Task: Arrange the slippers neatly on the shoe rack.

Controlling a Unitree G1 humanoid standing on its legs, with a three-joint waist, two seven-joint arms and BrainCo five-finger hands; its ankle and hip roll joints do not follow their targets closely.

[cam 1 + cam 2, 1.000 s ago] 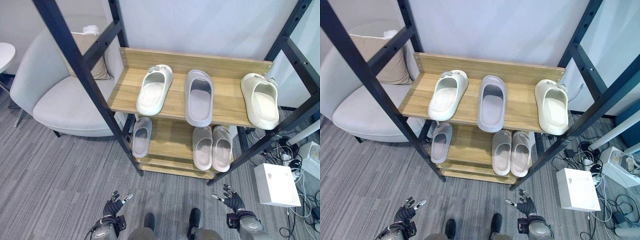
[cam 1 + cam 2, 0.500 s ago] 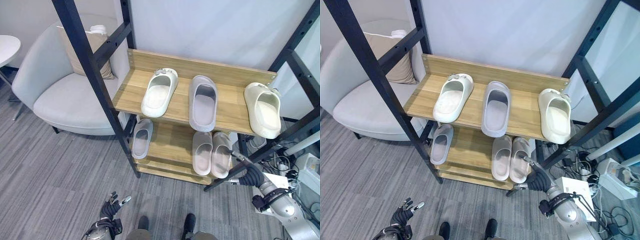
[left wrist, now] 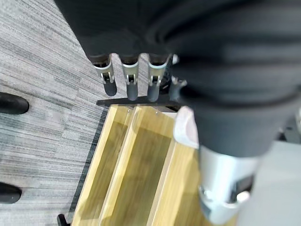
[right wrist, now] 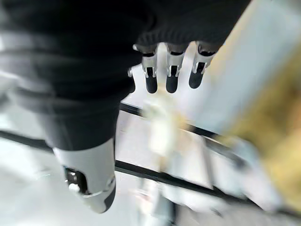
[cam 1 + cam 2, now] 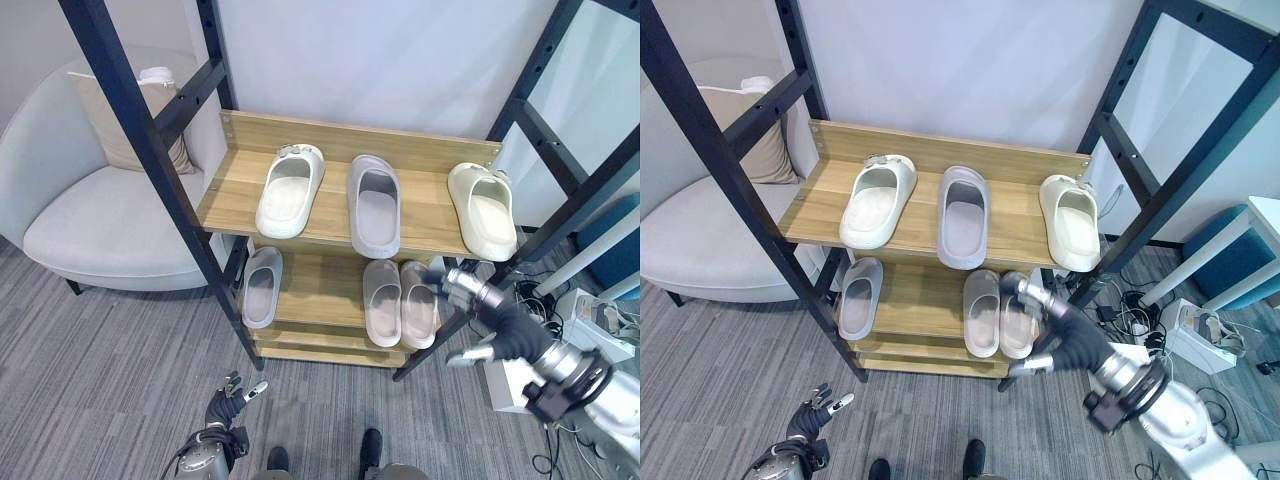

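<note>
The shoe rack (image 5: pixel 335 136) has at least three wooden shelves. On the top shelf lie a white slipper (image 5: pixel 290 190), a grey slipper (image 5: pixel 373 205) and a cream slipper (image 5: pixel 483 210). The lower shelf holds a single grey slipper (image 5: pixel 262 287) at the left and a pale pair (image 5: pixel 382 301), (image 5: pixel 418 303) side by side. My right hand (image 5: pixel 495 320) hangs open in front of the rack's right post, its straight fingertips (image 5: pixel 445 279) close to the right slipper of that pair, holding nothing. My left hand (image 5: pixel 225 400) stays low over the carpet, open and empty; its fingers (image 3: pixel 129 80) show straight in the left wrist view.
A light armchair (image 5: pixel 100 220) with a beige cushion (image 5: pixel 125 135) stands left of the rack. Black slanted posts (image 5: pixel 150 150) frame the rack. A white box (image 5: pixel 503 387) and cables lie on the floor at the right, near a blue stool (image 5: pixel 1230 260).
My right hand has risen from the floor level and reached forward to the right end of the lower shelf. The camera has shifted. The left hand stays low.
</note>
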